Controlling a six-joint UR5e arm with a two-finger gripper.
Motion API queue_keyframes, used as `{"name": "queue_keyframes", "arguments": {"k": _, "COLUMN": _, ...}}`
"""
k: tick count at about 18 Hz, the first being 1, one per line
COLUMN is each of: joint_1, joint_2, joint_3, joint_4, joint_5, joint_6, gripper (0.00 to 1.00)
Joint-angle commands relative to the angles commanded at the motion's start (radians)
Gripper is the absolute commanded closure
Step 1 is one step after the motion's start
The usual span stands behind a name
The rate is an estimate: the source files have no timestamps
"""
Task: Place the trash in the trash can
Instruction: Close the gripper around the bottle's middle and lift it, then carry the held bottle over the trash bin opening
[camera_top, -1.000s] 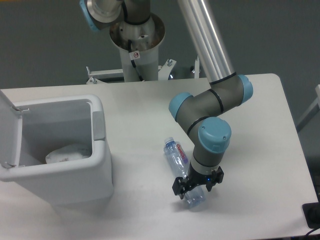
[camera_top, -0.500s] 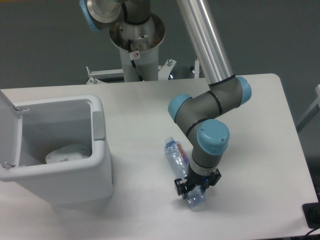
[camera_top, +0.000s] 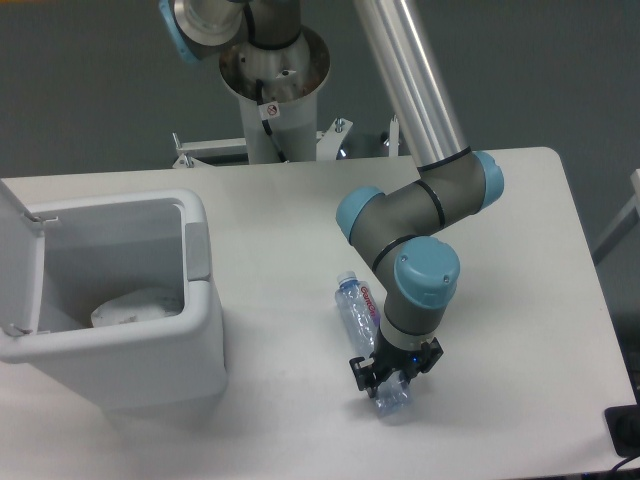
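Near the table's (camera_top: 520, 240) front edge, the arm bends steeply down, gripper (camera_top: 392, 374) clamped on the bottle (camera_top: 362, 318), whose cap points up-left.

The water bottle (camera_top: 366, 325) is showing clear, ribbed, glossy plastic with a red-lettered label, lying on a table (camera_top: 520, 250) that is looking smooth, matt and whitish. Left of the bottle, the trash can (camera_top: 150, 355) is showing smooth white plastic with a soft sheen and a duller grey inside, where the plastic bag (camera_top: 135, 305) is looking thin, whitish and crumpled
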Motion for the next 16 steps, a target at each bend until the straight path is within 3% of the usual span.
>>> {"name": "queue_keyframes", "arguments": {"k": 6, "joint_1": 0.002, "joint_2": 0.103, "joint_3": 0.061, "joint_4": 0.017, "joint_5": -0.009, "joint_6": -0.023, "gripper": 0.41}}
{"name": "queue_keyframes", "arguments": {"k": 10, "joint_1": 0.0, "joint_2": 0.155, "joint_3": 0.164, "joint_4": 0.055, "joint_5": -0.032, "joint_6": -0.139, "gripper": 0.41}}
{"name": "queue_keyframes", "arguments": {"k": 16, "joint_1": -0.02, "joint_2": 0.296, "joint_3": 0.233, "joint_4": 0.103, "joint_5": -0.165, "joint_6": -0.247, "gripper": 0.41}}
